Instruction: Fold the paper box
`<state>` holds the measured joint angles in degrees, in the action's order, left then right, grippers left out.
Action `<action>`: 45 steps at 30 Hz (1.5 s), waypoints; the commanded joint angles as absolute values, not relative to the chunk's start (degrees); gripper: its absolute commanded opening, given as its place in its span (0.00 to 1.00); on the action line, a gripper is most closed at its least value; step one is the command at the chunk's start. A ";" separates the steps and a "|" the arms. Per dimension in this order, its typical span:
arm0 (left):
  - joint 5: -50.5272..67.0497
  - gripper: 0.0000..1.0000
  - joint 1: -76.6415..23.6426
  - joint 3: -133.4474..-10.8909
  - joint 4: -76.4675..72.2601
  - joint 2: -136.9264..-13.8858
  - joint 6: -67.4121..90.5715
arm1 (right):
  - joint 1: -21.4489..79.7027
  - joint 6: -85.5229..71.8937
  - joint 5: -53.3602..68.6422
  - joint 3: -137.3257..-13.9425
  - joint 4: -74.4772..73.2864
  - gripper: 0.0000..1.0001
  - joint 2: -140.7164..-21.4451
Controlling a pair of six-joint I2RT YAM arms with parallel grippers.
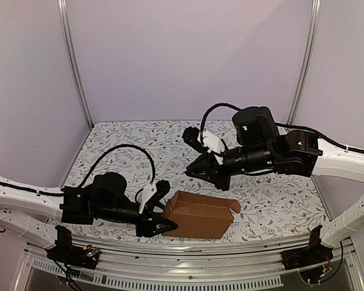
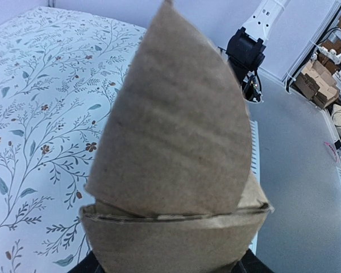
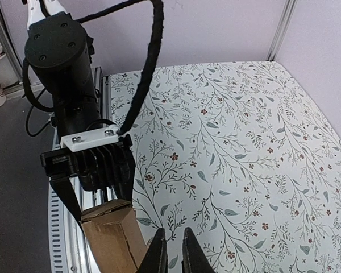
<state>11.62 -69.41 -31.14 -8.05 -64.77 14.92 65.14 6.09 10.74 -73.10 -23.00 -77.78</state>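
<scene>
Clamping the left end of the paper box [image 1: 200, 217], the left gripper [image 1: 165, 209] sits nearest, low beside the metal rail [image 1: 188, 248] that runs along the near edge of the worktop [image 1: 121, 142]. One finger stands on each side of the cardboard end, closed onto it. From this gripper the brown box stretches away to the right as a long squared tube. I cannot tell whether its underside rests on the worktop or hangs just clear. At the end farthest from the left gripper a small flap [image 1: 233, 206] stands up above the top panel. In the left wrist view another flap of the box rises straight ahead of the fingers and fills most of the frame.

Farther back, the right gripper [image 1: 189, 173] hangs over the floral worktop, well apart from the cardboard and pointing to the left. Its two fingers stand almost together with only a thin gap, and nothing lies between them. The box lies below and to the near side of these fingertips.

Beyond the left gripper, a black cable [image 1: 130, 148] arcs over the worktop.
</scene>
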 commanded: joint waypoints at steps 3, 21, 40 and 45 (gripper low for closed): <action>12.50 0.03 -68.69 -32.49 -9.79 -64.78 15.70 | 68.05 6.01 4.69 -75.65 -22.06 0.07 -82.63; 10.09 0.02 -68.47 -33.07 -11.02 -65.21 16.35 | 75.05 7.41 5.62 -74.84 -24.32 0.06 -86.57; 7.64 0.03 -68.18 -30.98 -12.00 -62.93 16.98 | 73.55 5.42 -22.29 -69.62 -32.03 0.36 -70.27; 7.04 0.03 -68.06 -30.65 -12.77 -61.73 17.32 | 72.23 0.68 -25.17 -60.85 -35.47 0.45 -61.13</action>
<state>8.32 -69.08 -31.11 -10.50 -63.40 16.80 73.21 5.04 -20.38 -67.40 -29.80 -65.82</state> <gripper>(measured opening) 0.498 0.437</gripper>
